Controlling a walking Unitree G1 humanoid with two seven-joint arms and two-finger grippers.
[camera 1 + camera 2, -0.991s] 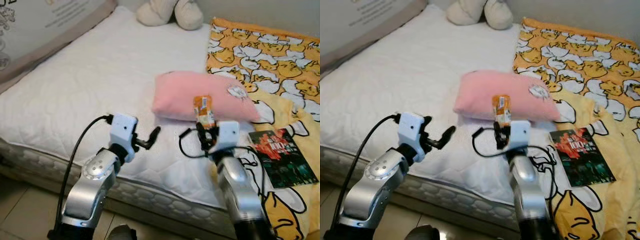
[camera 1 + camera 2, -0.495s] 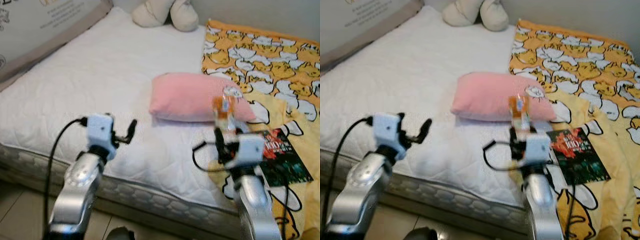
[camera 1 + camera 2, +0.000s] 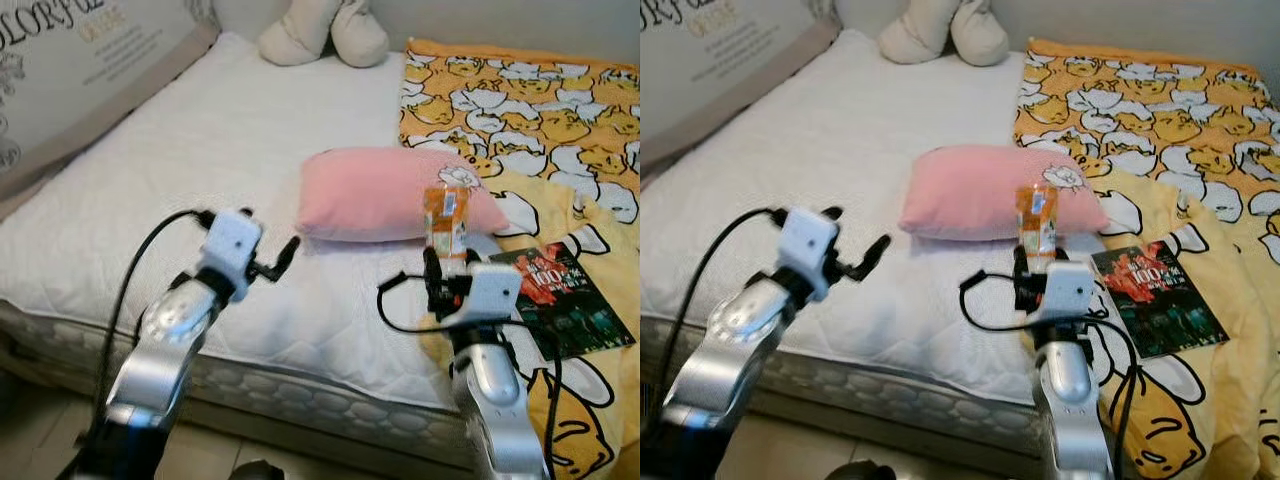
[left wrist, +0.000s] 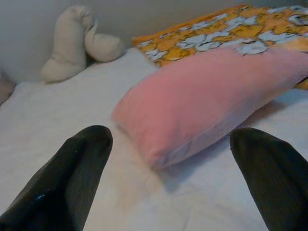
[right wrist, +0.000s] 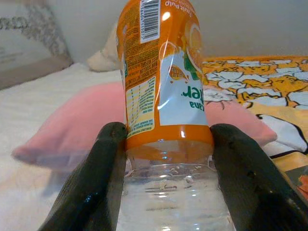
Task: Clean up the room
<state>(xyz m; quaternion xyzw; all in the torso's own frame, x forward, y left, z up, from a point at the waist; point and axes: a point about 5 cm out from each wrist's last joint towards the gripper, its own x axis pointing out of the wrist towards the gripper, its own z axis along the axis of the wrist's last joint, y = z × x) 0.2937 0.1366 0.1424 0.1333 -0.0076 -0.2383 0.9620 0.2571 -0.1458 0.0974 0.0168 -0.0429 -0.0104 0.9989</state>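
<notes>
While the right gripper [image 3: 1040,262] carries it: orange-labelled bottle [image 3: 445,220], held upright above the bed's near edge, in front of the pink pillow [image 3: 385,192]

Since the black fingers [image 5: 94,185] pinch the bottle at the lower edge of its label, where clear plastic begins, keep your squeeze steady and the bottle vertical as you turn away from the mattress [image 3: 190,180]; the label reads upside down in the right wrist view, so it is probably held cap-down, and a tilt may make it slip. Left gripper [image 3: 281,257]: spread, holding nothing, high over the mattress and pointing at the pillow; keep it clear of the cable [image 3: 985,312] looping by the right wrist. Also on the bed: book [image 3: 556,300] on the yellow cartoon blanket [image 3: 520,90], cream plush toy [image 3: 320,30] at the far end
</notes>
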